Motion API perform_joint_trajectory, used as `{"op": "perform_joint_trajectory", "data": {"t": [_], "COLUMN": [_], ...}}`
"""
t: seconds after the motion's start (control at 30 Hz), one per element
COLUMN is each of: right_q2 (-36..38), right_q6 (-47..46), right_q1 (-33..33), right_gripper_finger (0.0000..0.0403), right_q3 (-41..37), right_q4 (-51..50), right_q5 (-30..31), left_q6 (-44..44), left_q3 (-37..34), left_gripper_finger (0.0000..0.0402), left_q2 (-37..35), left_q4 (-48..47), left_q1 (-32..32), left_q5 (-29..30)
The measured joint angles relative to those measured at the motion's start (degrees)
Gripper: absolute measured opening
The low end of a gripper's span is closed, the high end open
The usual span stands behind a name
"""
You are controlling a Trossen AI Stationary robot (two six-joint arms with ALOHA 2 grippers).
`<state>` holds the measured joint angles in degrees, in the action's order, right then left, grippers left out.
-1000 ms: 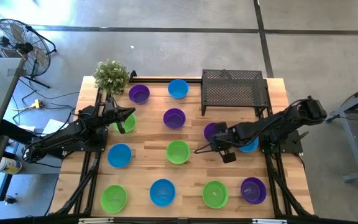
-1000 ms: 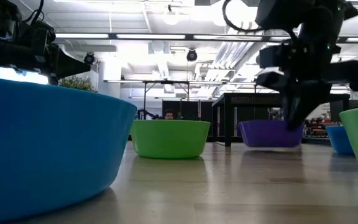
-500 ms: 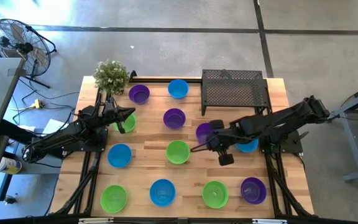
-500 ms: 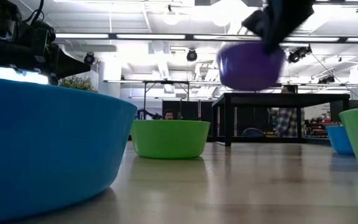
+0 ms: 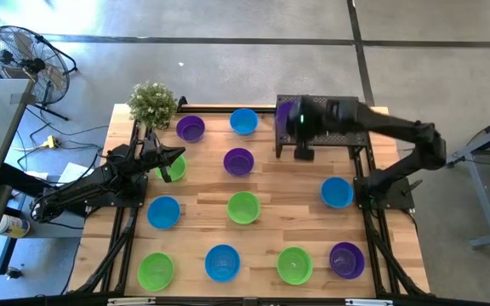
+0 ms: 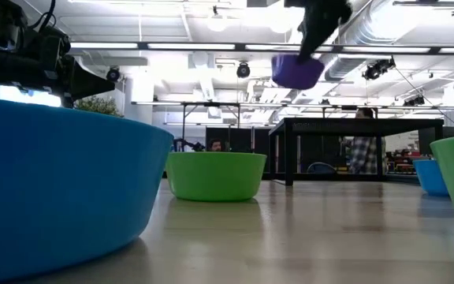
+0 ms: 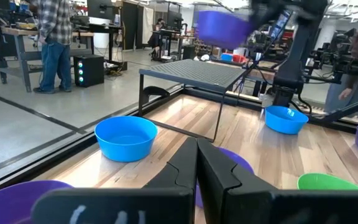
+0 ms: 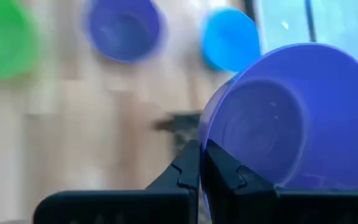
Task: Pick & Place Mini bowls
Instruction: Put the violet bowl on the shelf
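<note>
A wooden table (image 5: 202,170) stands on a grey workshop floor, with a potted plant (image 5: 152,104) at its far left corner and a black mesh tray (image 5: 339,127) at its far right. From above, coloured bowls lie spread over the table in rows. The right gripper (image 5: 294,119) is raised over the left end of the tray, clenched on the rim of a purple bowl (image 5: 286,113). The left gripper (image 5: 177,154) waits at the left side of the table, fingers pressed together, just beside a green bowl (image 5: 173,168).

From table height, the purple bowl (image 6: 296,69) hangs high in the air, tilted, above the tray (image 6: 353,125), with a big blue bowl (image 6: 53,189) close to the camera.

The left wrist view shows the same purple bowl (image 7: 221,28) aloft over the tray top (image 7: 197,70), and the left arm's own fingers touching, empty.

The right wrist view shows the right gripper (image 8: 199,163) pinching the wall of the purple bowl (image 8: 297,118).

The step in hand looks like the carry to the tray. The next move would call for lowering the bowl level onto the mesh, well inside the edge, then letting go.
</note>
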<state>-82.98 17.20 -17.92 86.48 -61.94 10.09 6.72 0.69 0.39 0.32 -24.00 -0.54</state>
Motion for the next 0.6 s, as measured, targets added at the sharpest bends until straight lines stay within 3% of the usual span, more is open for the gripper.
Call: {"op": "perform_joint_trajectory", "data": {"t": [0.27, 0.6], "right_q2": [-8.3, -16.6], "right_q6": [11.7, 15.7], "right_q1": [-17.8, -24.5], "right_gripper_finger": [0.0002, 0.0002], "right_q3": [0.3, 6.8], "right_q4": [6.0, 2.2], "right_q5": [-7.0, -9.5], "left_q6": [0.0, 0.0], "left_q3": [0.0, 0.0], "left_gripper_finger": [0.0001, 0.0001], "left_q2": [0.0, 0.0], "left_q4": [0.0, 0.0], "left_q1": [0.0, 0.0], "left_q5": [0.0, 0.0]}}
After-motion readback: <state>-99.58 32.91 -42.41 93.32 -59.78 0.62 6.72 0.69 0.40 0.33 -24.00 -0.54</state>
